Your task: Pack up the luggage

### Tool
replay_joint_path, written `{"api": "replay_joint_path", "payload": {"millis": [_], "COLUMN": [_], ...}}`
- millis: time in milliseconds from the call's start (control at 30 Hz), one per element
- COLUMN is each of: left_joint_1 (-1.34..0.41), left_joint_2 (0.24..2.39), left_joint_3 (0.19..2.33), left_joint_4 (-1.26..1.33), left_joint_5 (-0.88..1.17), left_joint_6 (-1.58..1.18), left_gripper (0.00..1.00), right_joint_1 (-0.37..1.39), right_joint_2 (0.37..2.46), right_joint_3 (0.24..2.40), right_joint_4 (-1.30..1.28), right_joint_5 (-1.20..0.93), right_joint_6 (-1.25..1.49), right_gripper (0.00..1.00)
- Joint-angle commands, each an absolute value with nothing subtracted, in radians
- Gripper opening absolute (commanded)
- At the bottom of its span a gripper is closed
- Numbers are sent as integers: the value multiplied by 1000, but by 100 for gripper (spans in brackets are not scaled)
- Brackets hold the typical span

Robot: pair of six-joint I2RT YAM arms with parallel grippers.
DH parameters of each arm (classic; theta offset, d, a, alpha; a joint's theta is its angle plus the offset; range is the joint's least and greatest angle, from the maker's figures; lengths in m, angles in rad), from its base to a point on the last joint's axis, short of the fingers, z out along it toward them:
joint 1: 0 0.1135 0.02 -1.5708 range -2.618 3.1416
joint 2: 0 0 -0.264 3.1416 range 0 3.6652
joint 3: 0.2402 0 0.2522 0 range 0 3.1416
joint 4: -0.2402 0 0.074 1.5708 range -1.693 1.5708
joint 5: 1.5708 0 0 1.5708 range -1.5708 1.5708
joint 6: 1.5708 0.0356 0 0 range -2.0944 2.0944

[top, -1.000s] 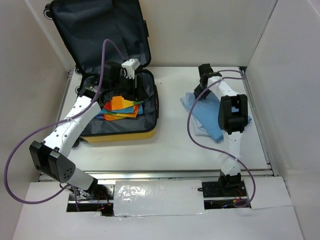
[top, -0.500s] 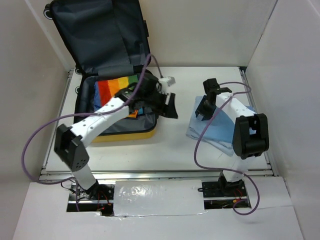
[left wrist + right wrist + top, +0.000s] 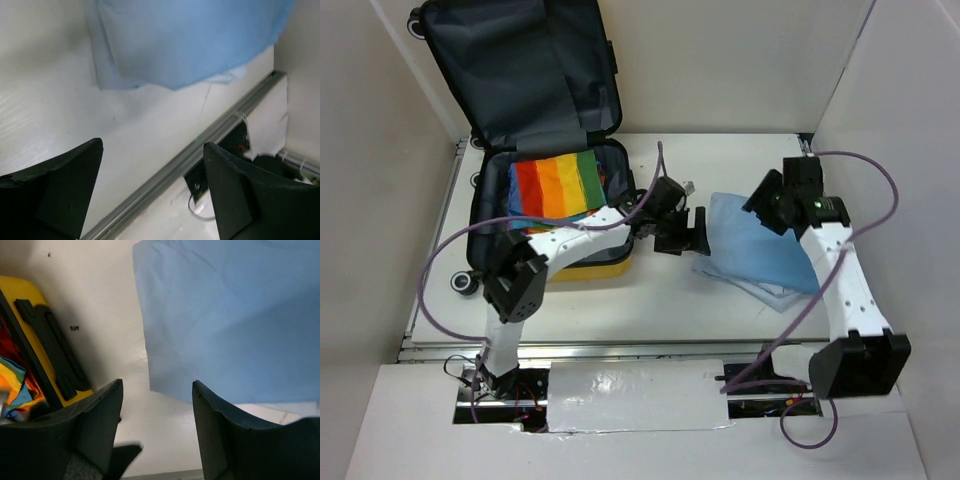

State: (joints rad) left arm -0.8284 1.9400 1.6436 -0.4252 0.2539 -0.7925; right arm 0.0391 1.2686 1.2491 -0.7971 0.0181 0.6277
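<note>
Next, the blue cloth (image 3: 760,250) needs pinching and lifting into the suitcase (image 3: 600,268); left gripper (image 3: 688,232) and right gripper (image 3: 767,200) flank it, jaws open, empty.

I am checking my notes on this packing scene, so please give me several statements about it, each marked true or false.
1. The luggage has its lid open. True.
2. The blue cloth lies inside the luggage. False: it lies on the table, right of the luggage.
3. A rainbow-striped cloth lies in the luggage. True.
4. The left gripper holds the rainbow-striped cloth. False: its jaws are open and empty, near the blue cloth.
5. The right gripper is open. True.
</note>
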Motion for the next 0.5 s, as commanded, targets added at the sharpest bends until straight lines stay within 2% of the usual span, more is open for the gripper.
{"api": "replay_joint_path", "payload": {"millis": [0,133,233,467], "left_joint_1": [-856,-887,-890,-888], "left_joint_2": [2034,2159,2238,2298], "left_joint_3": [1713,1828,1888,1870], "left_joint_4": [-380,-420,-489,-388], "left_joint_5": [158,22,8,-17], "left_joint_6": [-937,-1003,-1077,-1133], "left_gripper": [94,97,99,97], "right_joint_1": [8,-51,-77,-109], "right_joint_2": [1166,1053,997,920], "right_joint_3": [1190,1161,1160,1163], "right_joint_4": [-845,-885,-917,-956], "right_joint_5": [5,-34,-60,-126], "right_joint_6": [594,575,565,557], "right_gripper": [65,72,76,77]}}
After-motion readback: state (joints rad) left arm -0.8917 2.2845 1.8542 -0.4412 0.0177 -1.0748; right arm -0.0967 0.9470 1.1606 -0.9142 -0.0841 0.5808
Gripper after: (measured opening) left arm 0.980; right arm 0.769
